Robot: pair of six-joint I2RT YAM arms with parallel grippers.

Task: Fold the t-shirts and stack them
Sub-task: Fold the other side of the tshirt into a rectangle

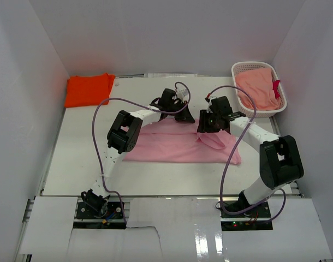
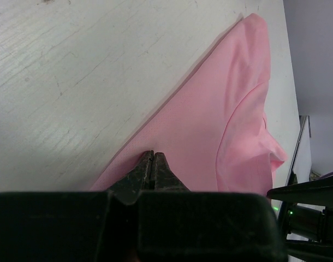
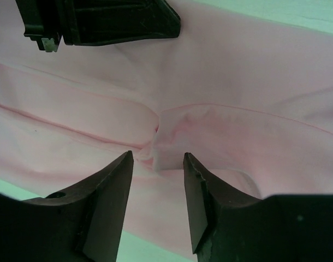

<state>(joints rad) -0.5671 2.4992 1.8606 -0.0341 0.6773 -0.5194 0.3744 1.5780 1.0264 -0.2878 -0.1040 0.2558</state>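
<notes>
The light pink t-shirt (image 1: 177,146) lies spread on the middle of the white table, with a fold bunched at its right side. My left gripper (image 1: 180,115) is at the shirt's far edge; in the left wrist view its jaws (image 2: 153,156) are shut, pinching the pink cloth (image 2: 210,136). My right gripper (image 1: 208,126) is open just above the shirt's right part; a folded corner of the cloth (image 3: 172,136) lies between its fingers (image 3: 157,164). The bright orange t-shirt (image 1: 89,89) lies folded at the far left corner.
A white lattice basket (image 1: 248,66) stands at the far right with salmon cloth (image 1: 257,87) in it. White walls close in the table on three sides. The left gripper's body (image 3: 101,22) shows at the top of the right wrist view, close to my right gripper.
</notes>
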